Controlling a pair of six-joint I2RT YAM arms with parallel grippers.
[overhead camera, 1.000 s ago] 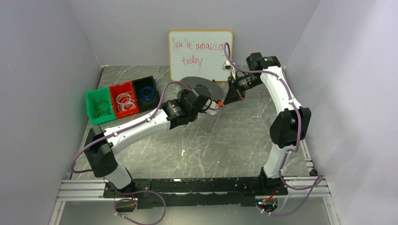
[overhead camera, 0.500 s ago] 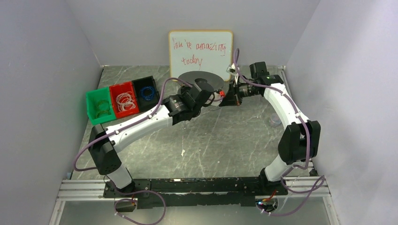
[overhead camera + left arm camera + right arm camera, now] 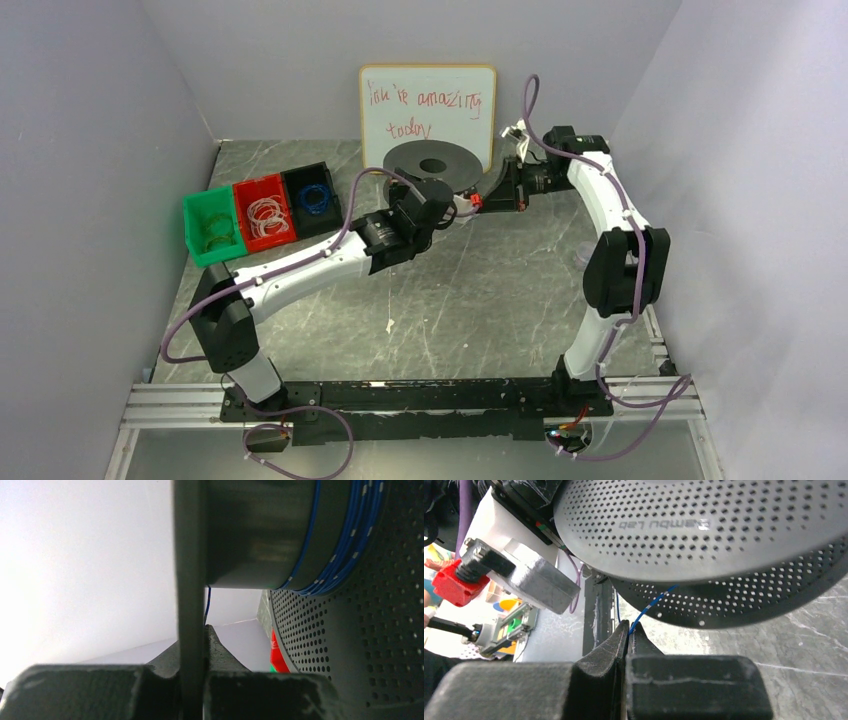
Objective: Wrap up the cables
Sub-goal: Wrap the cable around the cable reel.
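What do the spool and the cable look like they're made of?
The spool: probably moulded plastic, matte grey; even perforations and lettering on the flange. The cable: thin wire, seemingly in smooth blue plastic insulation with pale marks; core not visible.

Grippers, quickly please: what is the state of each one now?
Left gripper: shut on the spool's flange.
Right gripper: shut on the blue cable.

The spool (image 3: 432,165) has lifted toward the whiteboard (image 3: 428,100). The left arm (image 3: 300,266) has reached farther back; the right arm (image 3: 600,195) has shifted back too.
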